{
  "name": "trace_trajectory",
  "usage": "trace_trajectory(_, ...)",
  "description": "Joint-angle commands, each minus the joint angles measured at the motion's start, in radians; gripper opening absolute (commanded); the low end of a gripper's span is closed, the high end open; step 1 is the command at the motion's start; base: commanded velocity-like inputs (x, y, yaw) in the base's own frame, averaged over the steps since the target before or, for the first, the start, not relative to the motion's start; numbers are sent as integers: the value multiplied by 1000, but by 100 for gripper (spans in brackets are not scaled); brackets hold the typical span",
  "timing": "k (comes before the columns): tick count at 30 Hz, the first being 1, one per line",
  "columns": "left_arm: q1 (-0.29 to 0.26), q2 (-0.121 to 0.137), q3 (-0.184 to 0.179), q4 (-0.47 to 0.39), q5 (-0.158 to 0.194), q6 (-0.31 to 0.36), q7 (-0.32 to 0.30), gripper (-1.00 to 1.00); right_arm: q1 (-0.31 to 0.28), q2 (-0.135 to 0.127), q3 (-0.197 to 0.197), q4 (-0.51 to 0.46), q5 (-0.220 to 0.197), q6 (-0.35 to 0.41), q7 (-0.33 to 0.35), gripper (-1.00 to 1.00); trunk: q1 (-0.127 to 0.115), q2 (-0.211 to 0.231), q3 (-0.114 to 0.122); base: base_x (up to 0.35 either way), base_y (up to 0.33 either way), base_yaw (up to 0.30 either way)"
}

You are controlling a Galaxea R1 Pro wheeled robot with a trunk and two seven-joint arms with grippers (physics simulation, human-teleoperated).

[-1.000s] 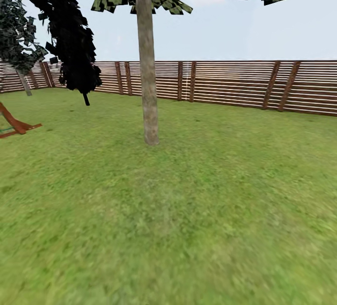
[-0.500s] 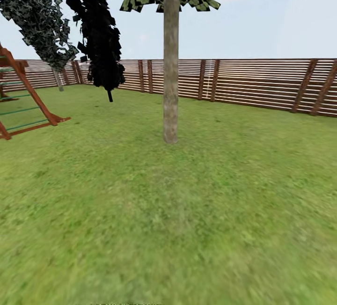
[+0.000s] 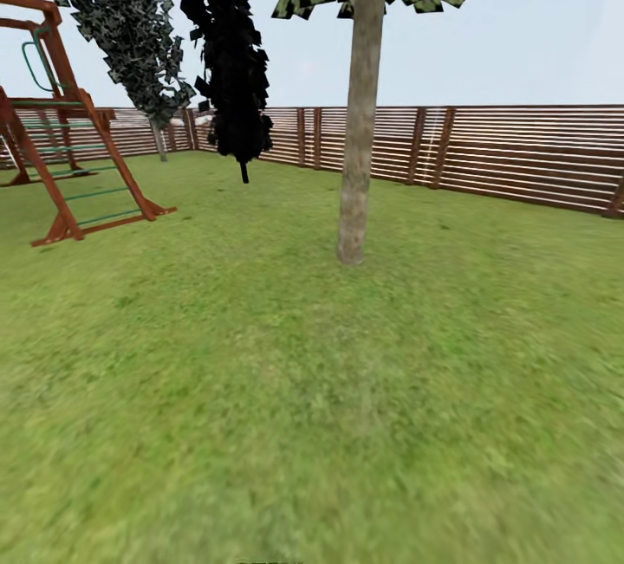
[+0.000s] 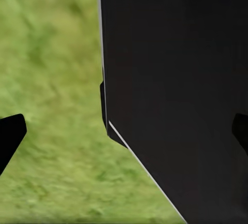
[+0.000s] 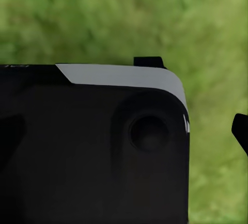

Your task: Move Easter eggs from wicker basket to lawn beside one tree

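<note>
Claw state first: on your left arm, two dark fingertips (image 4: 11,133) sit at opposite edges of the left wrist view with nothing between them but grass and a black slab of the robot's own body (image 4: 175,79), so the left claw (image 4: 124,131) reads as spread and empty. Your right wrist view gives you one dark tip (image 5: 240,130) at the frame edge beside another black housing (image 5: 93,146); whether that claw is released or clenched, you cannot tell from this.

You have no eggs and no wicker basket in sight, so their place cannot be told. What you do have is the tree (image 3: 357,131) with the pale trunk, standing upright on the lawn (image 3: 303,408) ahead and slightly right of centre, the slatted fence (image 3: 520,152) behind it, an all-black tree (image 3: 234,87) and a wooden climbing frame (image 3: 61,157) off to the left.

When you reach the eggs, expect them to be light, hard, smooth and prone to rolling; take each across its widest middle, gently, and set it down rather than dropping it.

Your head view gives the layout and the trunk's base; the wrist views add close grass under each arm.
</note>
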Motion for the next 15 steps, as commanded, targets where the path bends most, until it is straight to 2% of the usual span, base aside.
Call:
trace_trajectory(1, 0, 0, 0, 0, 0, 1, 0, 100, 0, 1, 0, 1, -2, -3, 0, 100, 0, 0, -1, 0, 0, 290)
trace_trajectory(13, -2, 2, -3, -11, -6, 0, 1, 100, 0, 3, 0, 3, -4, -3, 0, 100, 0, 0, -9, 0, 0, 290)
trace_trajectory(15, -9, 39, -3, -71, -2, -35, -1, 100, 0, 1, 0, 3, -4, -2, 0, 100, 0, 0, -10, 0, 0, 290)
